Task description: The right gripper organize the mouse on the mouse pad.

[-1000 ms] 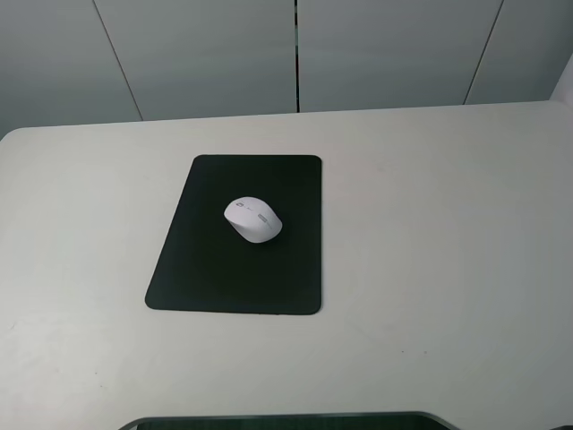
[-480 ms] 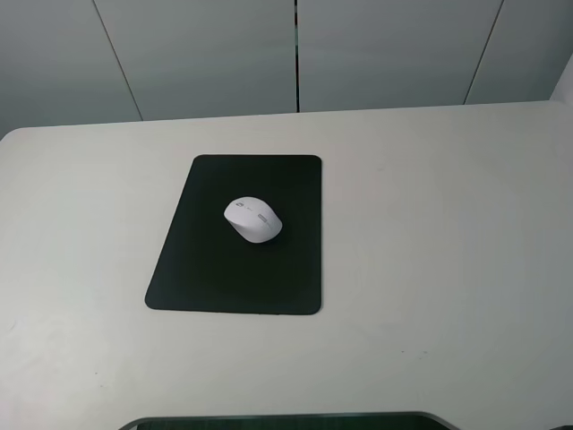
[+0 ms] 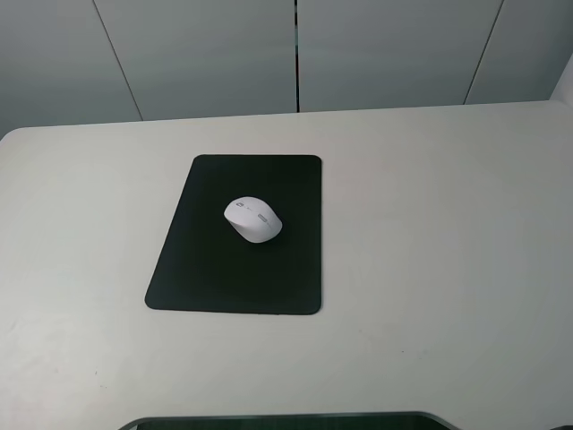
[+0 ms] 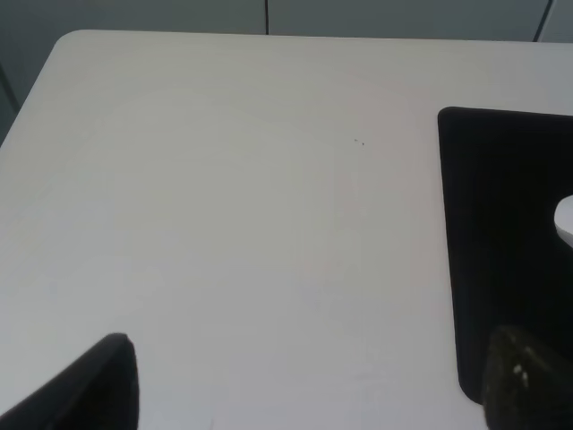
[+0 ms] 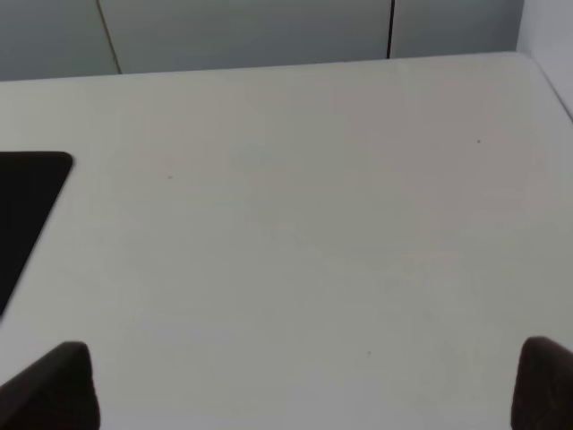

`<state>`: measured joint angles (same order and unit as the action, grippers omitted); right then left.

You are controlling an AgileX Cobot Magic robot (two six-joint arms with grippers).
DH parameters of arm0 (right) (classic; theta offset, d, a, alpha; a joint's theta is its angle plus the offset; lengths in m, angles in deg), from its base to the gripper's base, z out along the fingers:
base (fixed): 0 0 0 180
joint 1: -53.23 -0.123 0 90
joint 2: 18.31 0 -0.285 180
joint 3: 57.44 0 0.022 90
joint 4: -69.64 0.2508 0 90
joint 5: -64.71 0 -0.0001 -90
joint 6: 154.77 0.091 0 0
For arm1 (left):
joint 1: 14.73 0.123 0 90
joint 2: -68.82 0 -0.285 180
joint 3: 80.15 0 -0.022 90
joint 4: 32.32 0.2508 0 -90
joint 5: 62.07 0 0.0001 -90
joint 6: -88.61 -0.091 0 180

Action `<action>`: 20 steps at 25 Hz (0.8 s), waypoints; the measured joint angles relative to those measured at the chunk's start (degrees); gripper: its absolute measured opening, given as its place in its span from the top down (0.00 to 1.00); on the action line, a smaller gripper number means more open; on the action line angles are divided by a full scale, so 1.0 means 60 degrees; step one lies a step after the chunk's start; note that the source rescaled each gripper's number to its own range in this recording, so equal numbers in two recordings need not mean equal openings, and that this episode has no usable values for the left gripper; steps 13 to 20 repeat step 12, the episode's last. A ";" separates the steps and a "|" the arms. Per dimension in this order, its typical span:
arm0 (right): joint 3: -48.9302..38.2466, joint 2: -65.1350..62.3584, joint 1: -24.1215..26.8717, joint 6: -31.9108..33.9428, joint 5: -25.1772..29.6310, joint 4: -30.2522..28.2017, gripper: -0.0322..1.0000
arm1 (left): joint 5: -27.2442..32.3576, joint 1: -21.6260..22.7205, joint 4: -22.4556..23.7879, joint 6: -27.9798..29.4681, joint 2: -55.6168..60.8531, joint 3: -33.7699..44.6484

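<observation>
The white mouse lies on the upper middle of the black mouse pad, turned at an angle, in the exterior high view. Neither arm shows in that view. In the left wrist view the left gripper is open, with only its two fingertips visible low above the table; the pad and a sliver of the mouse are at the frame's edge. In the right wrist view the right gripper is open and empty over bare table, well away from the pad's corner.
The pale table runs back to a grey panelled wall. A dark curved edge sits at the table's near side. The table's rounded far left corner is in view.
</observation>
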<state>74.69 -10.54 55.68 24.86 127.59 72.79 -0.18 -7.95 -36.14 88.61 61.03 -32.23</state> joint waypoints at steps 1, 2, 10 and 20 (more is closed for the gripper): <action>0.0000 0.0000 0.0000 -0.0014 0.0000 0.0016 0.01 | 0.0000 0.0000 0.0000 0.0000 0.0000 0.0000; 0.0000 0.0000 0.0000 -0.0037 -0.0007 0.0016 0.01 | 0.0000 0.0000 0.0000 0.0000 0.0000 0.0000; 0.0000 0.0000 0.0000 -0.0036 -0.0007 0.0073 0.01 | 0.0000 0.0000 0.0000 0.0000 0.0000 0.0000; 0.0000 0.0000 0.0000 -0.0036 -0.0007 0.0073 0.01 | 0.0000 0.0000 0.0000 0.0000 0.0000 0.0000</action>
